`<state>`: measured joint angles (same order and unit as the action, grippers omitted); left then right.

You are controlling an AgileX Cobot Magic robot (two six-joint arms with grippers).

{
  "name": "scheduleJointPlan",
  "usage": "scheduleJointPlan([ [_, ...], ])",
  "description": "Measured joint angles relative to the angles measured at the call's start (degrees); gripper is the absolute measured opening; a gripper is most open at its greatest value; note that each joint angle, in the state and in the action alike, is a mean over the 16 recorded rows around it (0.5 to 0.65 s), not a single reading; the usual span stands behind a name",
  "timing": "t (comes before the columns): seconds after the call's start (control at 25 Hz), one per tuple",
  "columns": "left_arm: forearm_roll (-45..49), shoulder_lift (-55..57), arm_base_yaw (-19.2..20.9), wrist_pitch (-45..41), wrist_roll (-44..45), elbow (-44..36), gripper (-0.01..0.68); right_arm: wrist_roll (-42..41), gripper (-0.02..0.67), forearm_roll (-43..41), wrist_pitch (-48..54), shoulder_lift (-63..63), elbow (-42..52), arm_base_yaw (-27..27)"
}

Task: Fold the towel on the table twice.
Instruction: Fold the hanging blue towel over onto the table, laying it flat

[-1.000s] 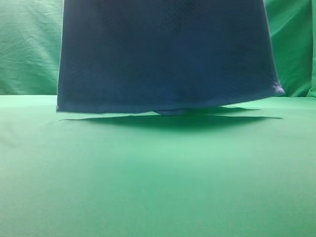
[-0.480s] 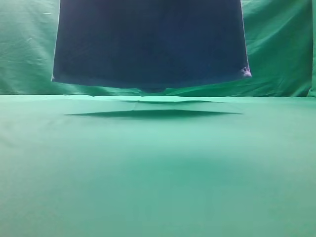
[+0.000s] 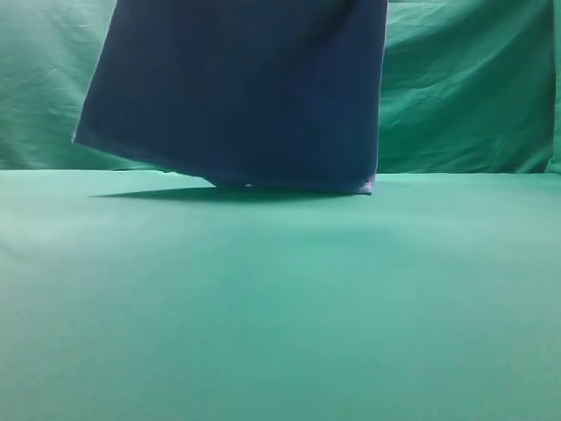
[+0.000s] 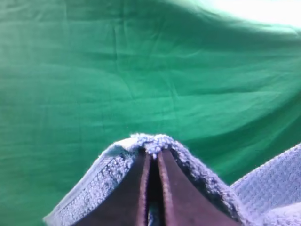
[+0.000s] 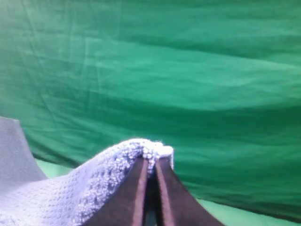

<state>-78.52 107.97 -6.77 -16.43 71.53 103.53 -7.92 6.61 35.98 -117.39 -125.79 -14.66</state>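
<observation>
Towel (image 3: 237,92) hangs in the air as a dark sheet over the far edge of the table (image 3: 280,307), left of the middle. Its top runs out of the exterior view. The bottom hem slants: the left corner is raised off the table, while the right corner, with a pale tag, sits at or just above the surface; contact cannot be told. A thin shadow lies under the hem on the table.

Left gripper (image 4: 153,157): jaws clenched on a bunched fold of towel, waffle weave draped over both fingers (image 4: 129,197). More towel shows at the lower right of that view.

Right gripper (image 5: 150,162): jaws pinched on another fold of towel, cloth falling away to the lower left.

Wrinkled green curtain (image 3: 473,88) stands behind the far edge.
</observation>
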Motion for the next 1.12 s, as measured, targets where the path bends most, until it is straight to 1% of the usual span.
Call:
scheduleJointPlan([
  [0.44, 1.29, -10.41, 4.26, -3.08, -2.13, -18.8, 0.0, -3.25, 0.0, 2.66, 12.11, 5.41, 7.6, 0.47],
  [0.68, 1.27, -17.58, 5.17, -4.75, -1.92, -27.4, 0.0, -5.3, 0.0, 5.19, 15.78, 10.45, 13.92, 0.07],
  [0.92, 1.27, -23.81, 5.19, -6.0, -1.77, -35.22, 0.0, -6.22, 0.0, 6.8, 16.97, 16.89, 23.0, -0.33],
  [1.12, 1.27, -28.84, 5.19, -6.15, -1.73, -42.67, 0.0, -6.35, 0.0, 8.18, 14.94, 23.6, 34.41, -0.38],
])
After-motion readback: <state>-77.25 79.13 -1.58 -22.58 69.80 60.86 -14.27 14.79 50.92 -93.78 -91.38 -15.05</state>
